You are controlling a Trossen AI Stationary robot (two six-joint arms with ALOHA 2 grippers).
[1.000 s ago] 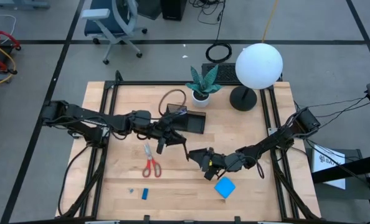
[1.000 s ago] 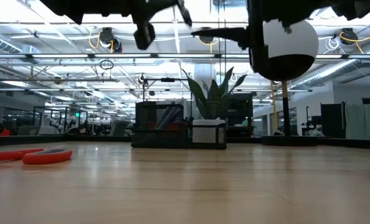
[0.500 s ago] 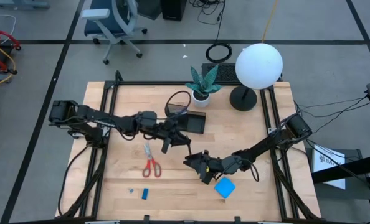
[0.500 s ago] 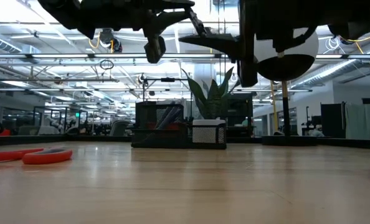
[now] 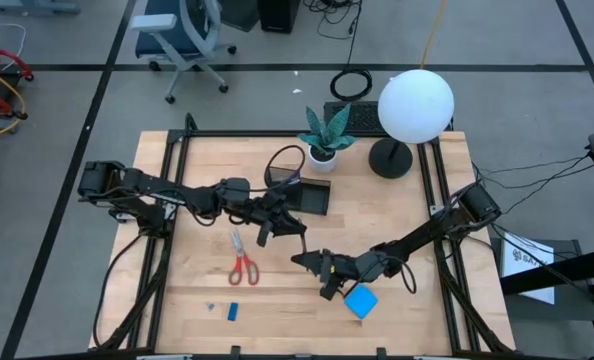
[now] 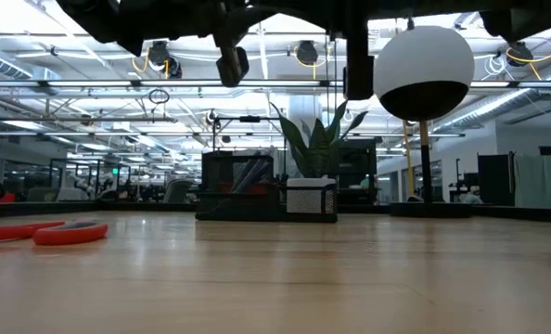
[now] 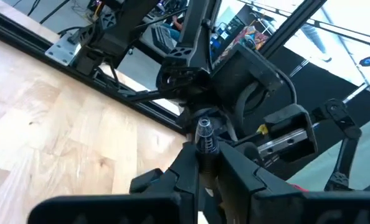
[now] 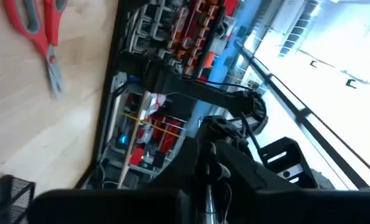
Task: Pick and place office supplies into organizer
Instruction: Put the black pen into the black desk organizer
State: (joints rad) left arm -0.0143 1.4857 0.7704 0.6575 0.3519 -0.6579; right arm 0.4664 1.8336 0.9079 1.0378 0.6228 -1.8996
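Pen [image 7: 203, 132] aloft over bench [image 5: 407, 312] middle, clamped narrow in left tool [image 7: 207, 167]; right tool [image 8: 205, 163] pinched on other end. Light, stiff, slick barrel, likely to pivot; hold mid-barrel. Organizer [image 5: 307, 197] near.

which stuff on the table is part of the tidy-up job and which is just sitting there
For the job:
- scissors
- blue pad
- small blue piece
- black organizer
- pen pinched in the left gripper

Just there:
- potted plant
- white globe lamp
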